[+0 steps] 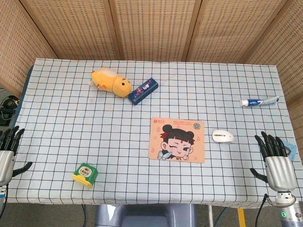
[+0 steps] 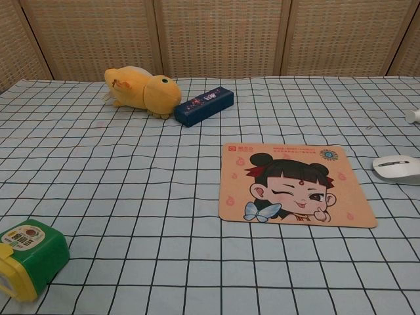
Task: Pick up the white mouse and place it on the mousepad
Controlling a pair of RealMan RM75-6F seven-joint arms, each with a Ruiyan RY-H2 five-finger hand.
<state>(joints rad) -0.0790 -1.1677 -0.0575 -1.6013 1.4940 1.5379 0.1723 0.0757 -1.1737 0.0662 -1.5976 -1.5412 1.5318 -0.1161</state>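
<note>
- Both hands idle at the near table edge: right hand and left hand empty, fingers apparently spread.
- White mouse lies untouched, just right of the mousepad.
- Pickup not begun; the right hand must reach forward-left and grip it.

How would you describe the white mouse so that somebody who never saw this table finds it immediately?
Start at the mousepad with the cartoon face, near the middle of the checked tablecloth. Just beside its right edge, not touching it, lies the white mouse. It is small, oval and plain white with a grey line, unlike the long toothpaste tube farther back.
</note>
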